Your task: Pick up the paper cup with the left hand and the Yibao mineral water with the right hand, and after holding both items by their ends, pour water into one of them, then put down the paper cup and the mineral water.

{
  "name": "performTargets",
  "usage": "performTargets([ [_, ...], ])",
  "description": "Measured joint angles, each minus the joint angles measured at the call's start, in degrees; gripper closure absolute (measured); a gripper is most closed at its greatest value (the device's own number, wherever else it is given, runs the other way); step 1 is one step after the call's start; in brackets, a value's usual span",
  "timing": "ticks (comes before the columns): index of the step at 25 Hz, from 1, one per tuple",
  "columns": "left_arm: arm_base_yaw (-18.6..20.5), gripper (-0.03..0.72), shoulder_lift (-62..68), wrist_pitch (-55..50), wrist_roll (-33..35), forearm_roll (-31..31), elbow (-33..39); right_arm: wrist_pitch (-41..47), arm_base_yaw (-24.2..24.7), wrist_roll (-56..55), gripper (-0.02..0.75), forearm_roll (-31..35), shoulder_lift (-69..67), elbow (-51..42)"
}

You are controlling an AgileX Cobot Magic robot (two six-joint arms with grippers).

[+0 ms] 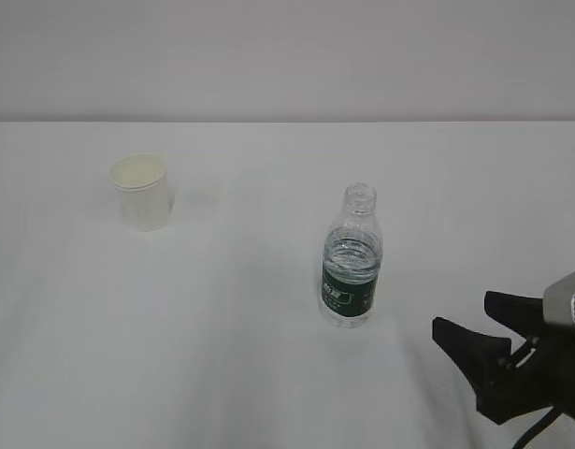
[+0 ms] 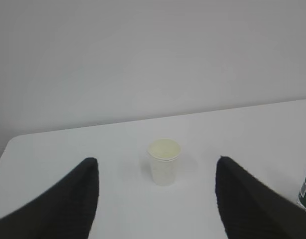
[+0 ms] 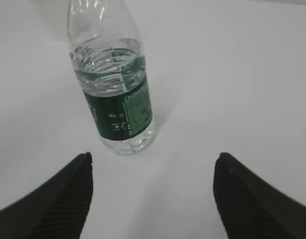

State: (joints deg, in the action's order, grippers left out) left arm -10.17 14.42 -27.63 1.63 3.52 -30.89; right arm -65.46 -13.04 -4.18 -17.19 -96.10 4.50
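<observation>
The clear ribbed plastic Yibao mineral water bottle (image 1: 351, 262) stands upright, capless. Right of it and nearer the camera waits the black right hand (image 1: 474, 332), fingers spread, empty. Well left of the bottle stands the white paper cup (image 1: 142, 190), ahead of the spread left hand (image 2: 156, 199).

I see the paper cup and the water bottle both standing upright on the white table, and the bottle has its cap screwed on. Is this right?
Not quite. The Yibao mineral water bottle has no cap: its neck is open, as the exterior view shows. The rest holds: the bottle and the paper cup both stand upright on the white table.
</observation>
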Motion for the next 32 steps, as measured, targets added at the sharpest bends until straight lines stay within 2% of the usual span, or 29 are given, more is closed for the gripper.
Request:
performTargets([
  [4, 0.00, 0.168, 0.00, 0.00, 0.00, 0.01, 0.00, -0.10, 0.00, 0.56, 0.158, -1.27, -0.09, 1.12],
  [13, 0.00, 0.168, 0.00, 0.00, 0.00, -0.23, 0.00, -0.21, 0.00, 3.03, 0.071, -1.90, -0.09, 3.76],
  [32, 0.00, 0.169, 0.00, -0.86, 0.00, -0.74, 0.00, -0.21, 0.00, 7.80, 0.063, -7.44, -9.74, 11.07],
])
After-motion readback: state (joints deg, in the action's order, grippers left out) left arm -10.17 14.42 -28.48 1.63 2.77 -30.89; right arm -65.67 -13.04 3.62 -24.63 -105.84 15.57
